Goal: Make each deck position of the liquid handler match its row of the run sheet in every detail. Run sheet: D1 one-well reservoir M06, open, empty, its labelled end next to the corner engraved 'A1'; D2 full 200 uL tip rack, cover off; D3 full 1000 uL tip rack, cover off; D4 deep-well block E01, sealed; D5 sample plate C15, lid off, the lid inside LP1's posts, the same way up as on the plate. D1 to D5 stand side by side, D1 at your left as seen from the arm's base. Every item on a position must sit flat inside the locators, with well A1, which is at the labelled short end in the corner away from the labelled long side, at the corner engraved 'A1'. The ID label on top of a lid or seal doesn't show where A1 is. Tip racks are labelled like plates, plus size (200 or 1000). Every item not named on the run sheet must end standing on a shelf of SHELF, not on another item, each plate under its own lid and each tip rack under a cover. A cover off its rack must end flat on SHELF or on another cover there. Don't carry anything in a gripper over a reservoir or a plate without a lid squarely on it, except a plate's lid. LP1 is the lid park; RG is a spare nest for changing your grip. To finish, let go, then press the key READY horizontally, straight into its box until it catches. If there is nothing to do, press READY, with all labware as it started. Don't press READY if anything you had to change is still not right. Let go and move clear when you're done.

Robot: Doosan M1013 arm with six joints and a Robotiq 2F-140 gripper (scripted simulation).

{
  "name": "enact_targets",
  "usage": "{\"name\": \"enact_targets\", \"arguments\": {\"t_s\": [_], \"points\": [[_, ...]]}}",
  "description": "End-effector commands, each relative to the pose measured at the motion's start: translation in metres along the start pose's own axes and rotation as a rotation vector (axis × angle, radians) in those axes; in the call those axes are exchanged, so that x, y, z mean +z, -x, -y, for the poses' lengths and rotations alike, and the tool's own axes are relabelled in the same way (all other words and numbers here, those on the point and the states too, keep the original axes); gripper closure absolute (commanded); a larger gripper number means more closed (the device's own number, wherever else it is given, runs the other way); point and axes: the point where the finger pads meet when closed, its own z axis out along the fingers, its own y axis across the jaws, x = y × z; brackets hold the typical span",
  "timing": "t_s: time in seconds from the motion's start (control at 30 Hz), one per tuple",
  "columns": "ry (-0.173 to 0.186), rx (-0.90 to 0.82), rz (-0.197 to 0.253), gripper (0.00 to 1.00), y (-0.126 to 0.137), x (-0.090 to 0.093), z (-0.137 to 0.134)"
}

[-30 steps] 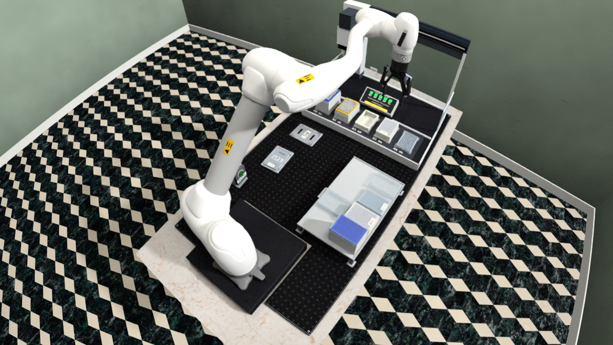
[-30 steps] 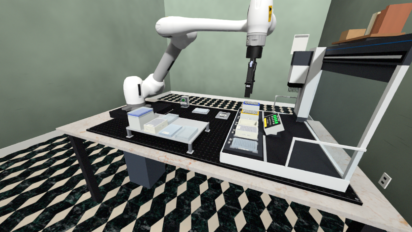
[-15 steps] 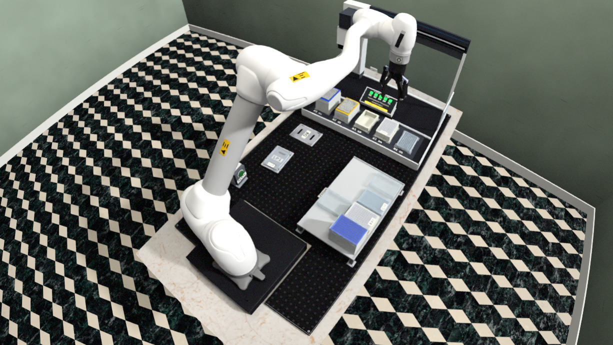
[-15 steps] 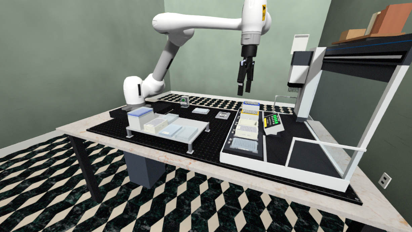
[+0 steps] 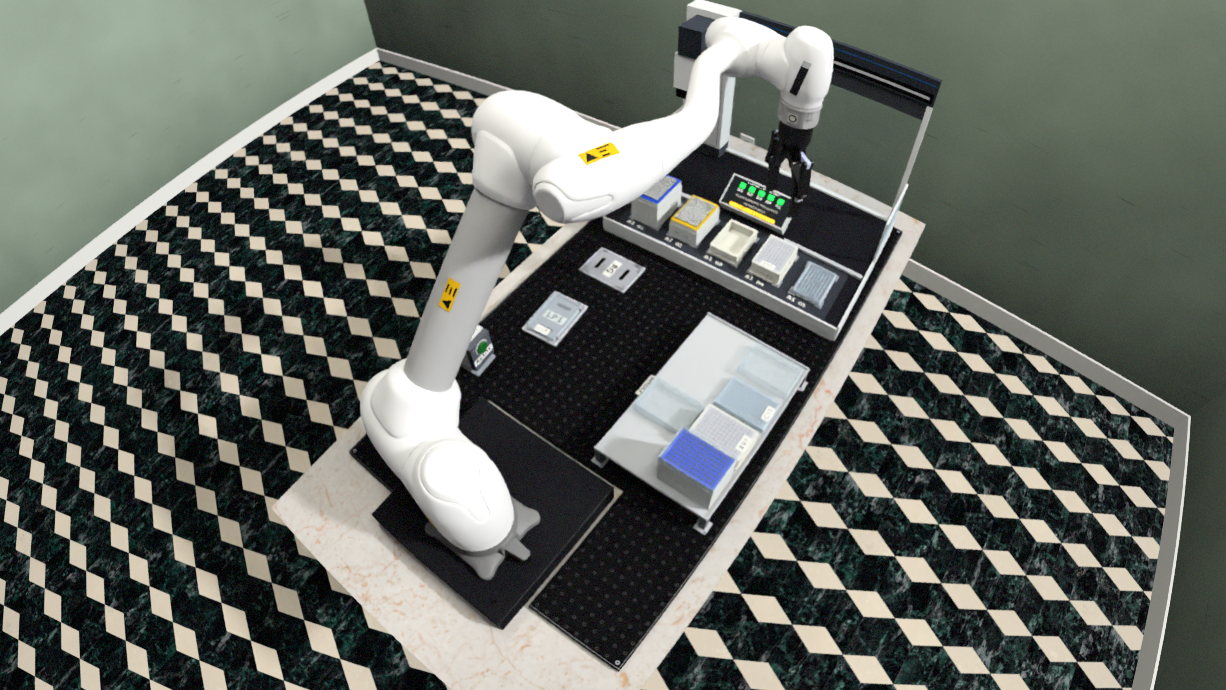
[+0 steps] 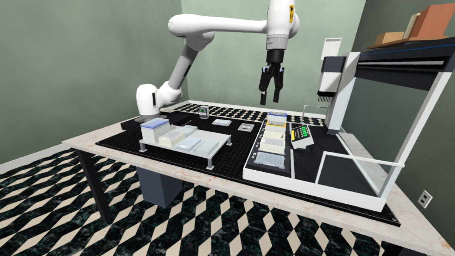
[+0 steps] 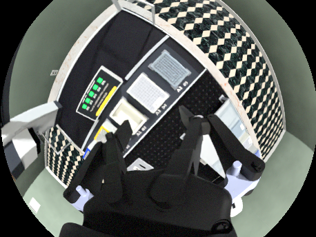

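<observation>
My gripper (image 5: 789, 178) hangs open and empty high above the liquid handler's deck, over its back half; it also shows in the exterior view (image 6: 269, 93). On the deck row stand, from left in the top view, a blue-rimmed tip rack (image 5: 656, 198), a yellow-rimmed tip rack (image 5: 694, 218), an open cream reservoir (image 5: 733, 241), a white sealed block (image 5: 774, 258) and a clear plate (image 5: 813, 282). In the wrist view my fingers frame the reservoir (image 7: 124, 114) and the block (image 7: 148, 91) far below. The lid park (image 5: 555, 318) holds a flat lid-like piece.
SHELF (image 5: 706, 402) carries a blue-covered rack (image 5: 696, 462), a white plate (image 5: 723, 431), a light-blue lidded plate (image 5: 748, 402) and clear covers (image 5: 766, 368). The spare nest (image 5: 607, 265), READY key (image 5: 480, 351), status panel (image 5: 756, 201) and pipetting gantry (image 6: 331, 82) stand around.
</observation>
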Motion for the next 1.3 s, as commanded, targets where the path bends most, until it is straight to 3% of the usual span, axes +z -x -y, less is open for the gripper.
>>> {"name": "enact_targets", "arguments": {"t_s": [0.0,0.4,1.27], "points": [[-0.001,0.071,-0.002,0.34,0.000,-0.002,0.000],[-0.001,0.251,-0.002,0.34,0.036,-0.011,-0.022],[-0.001,0.730,-0.002,0.34,0.036,-0.011,-0.022]]}}
